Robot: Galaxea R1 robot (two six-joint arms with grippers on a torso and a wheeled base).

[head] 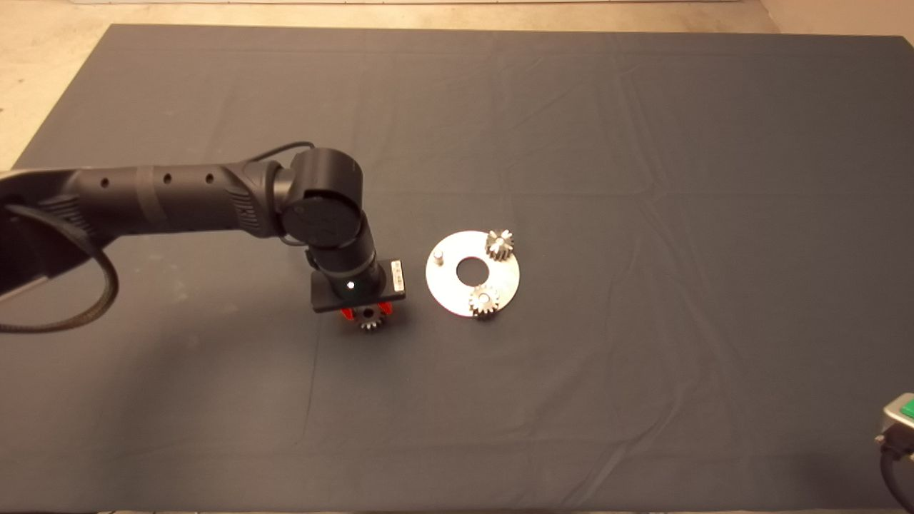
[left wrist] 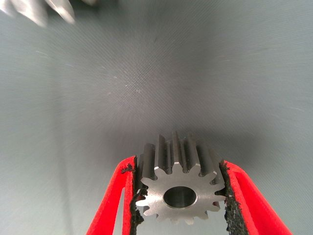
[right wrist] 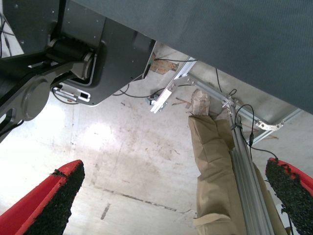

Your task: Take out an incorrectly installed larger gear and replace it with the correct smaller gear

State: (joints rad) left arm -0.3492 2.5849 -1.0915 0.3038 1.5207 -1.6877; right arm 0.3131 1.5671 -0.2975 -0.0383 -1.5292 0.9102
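The gear (left wrist: 180,191) in my left claw (left wrist: 179,196) is solid steel, heavy for its bulk, stiff and slick; my pads (left wrist: 229,196) clench it across opposite teeth, just above the surface (head: 214,400), left of the round metal plate (head: 451,289). My right claw (right wrist: 171,196) waits open at the surface's edge.

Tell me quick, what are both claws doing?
Left gripper: shut on the gear.
Right gripper: open, empty, parked off the mat.
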